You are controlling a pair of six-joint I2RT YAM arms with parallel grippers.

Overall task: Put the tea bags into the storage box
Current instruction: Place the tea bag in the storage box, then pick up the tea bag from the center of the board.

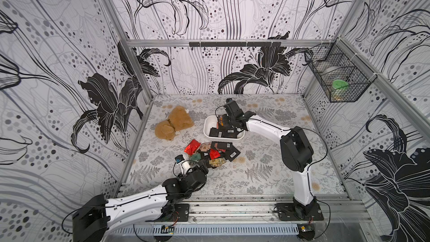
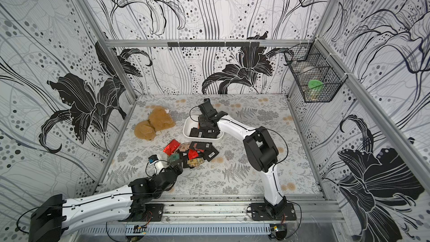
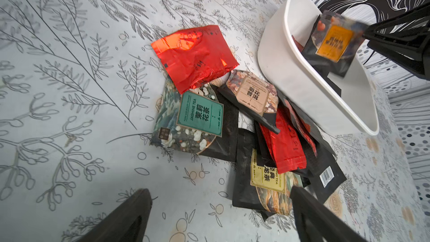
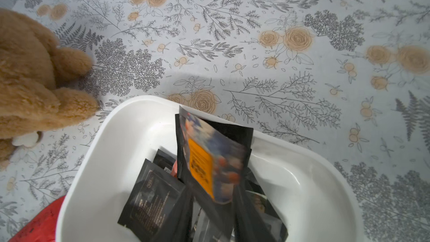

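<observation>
Left wrist view: the left hand (image 3: 218,189) is wide open and holds nothing. Its two dark fingers (image 3: 130,217) stand far apart, low over the near edge of the pile.
Between the fingers: mostly bare flowery surface (image 3: 69,77).
Beside one finger: the yellow-label tea bag (image 3: 265,173), lying flat at the near end of the pile.
Pile of tea bags (image 3: 286,145): loose on the surface, touching and lying over each other, right up against the box wall.
In the pile: a red foil tea bag (image 3: 195,57) on the far side, a jasmine tea bag (image 3: 200,115) with a green label next to it, and a black one with a barcode (image 3: 328,175).
Right hand (image 1: 223,124): over the storage box. I cannot tell if it is open or closed.
Orange-label tea bag (image 4: 209,159): blurry and tipped up on its edge inside the box, right at the tip of the right hand. I cannot tell if the hand holds it.
Storage box (image 4: 116,136): white, sitting on the surface just past the pile. Some black tea bags (image 4: 153,201) lie in it.
Plush toy (image 4: 30,77): brown, near one corner of the box but not touching it.
Wire basket (image 1: 337,75): up on the side wall, well apart from everything else.
</observation>
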